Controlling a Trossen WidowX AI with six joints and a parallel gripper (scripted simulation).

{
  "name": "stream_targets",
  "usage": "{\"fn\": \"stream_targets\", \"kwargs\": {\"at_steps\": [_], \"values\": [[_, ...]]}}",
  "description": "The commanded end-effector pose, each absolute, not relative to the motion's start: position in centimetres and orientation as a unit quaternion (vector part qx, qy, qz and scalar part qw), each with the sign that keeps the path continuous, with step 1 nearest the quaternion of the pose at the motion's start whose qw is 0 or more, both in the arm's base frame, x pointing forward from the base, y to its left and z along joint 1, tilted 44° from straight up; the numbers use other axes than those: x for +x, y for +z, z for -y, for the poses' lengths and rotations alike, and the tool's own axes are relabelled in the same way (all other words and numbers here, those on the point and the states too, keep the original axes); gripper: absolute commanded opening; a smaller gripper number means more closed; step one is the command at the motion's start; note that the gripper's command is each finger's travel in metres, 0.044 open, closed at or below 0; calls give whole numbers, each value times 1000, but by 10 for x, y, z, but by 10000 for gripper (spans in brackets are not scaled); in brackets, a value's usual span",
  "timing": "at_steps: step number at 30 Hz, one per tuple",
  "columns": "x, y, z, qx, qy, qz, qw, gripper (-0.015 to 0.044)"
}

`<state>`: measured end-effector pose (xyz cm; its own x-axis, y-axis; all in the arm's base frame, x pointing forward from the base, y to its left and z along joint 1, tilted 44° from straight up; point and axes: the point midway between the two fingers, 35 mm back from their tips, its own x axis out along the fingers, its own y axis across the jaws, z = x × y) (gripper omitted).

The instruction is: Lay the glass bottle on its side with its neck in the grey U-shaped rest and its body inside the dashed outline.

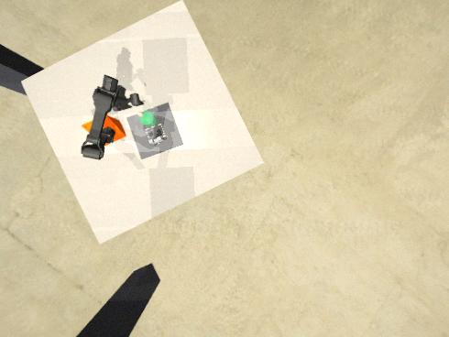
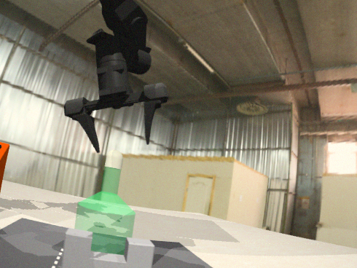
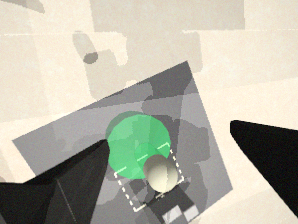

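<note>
Nearest the exterior camera: pale grey, block-like U-shaped rest (image 1: 158,139) (image 2: 77,247) (image 3: 172,214), unoccupied, well in from all four edges and corners of the cream counter (image 1: 220,137) (image 2: 310,255) (image 3: 45,80). Just behind: translucent green glass bottle (image 1: 147,118) (image 2: 105,218) (image 3: 137,142), upright; broad body, sloped shoulder, narrow neck, rounded cream top. White dashed outline (image 2: 57,258) (image 3: 125,192) partly overlapped by bottle in wrist view. Black jaws (image 1: 130,105) (image 2: 122,147) above the counter's inner area, fully spread, gripping nothing.

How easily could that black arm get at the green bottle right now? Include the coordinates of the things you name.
Probably yes: its fingers (image 2: 123,146) are spread wide above the upright bottle (image 1: 147,118) (image 2: 106,215) (image 3: 137,137), with nothing visible between.
</note>
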<state>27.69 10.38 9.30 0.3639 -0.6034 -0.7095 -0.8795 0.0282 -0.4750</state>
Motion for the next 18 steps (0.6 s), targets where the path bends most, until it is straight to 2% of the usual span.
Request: {"fn": "stream_targets", "kwargs": {"at_steps": [1,9,18], "values": [[262,96,-120,-759,177,-513,360,440],[276,73,-94,-640,244,-655,318,440],[277,72,-93,-635,246,-660,317,440]]}}
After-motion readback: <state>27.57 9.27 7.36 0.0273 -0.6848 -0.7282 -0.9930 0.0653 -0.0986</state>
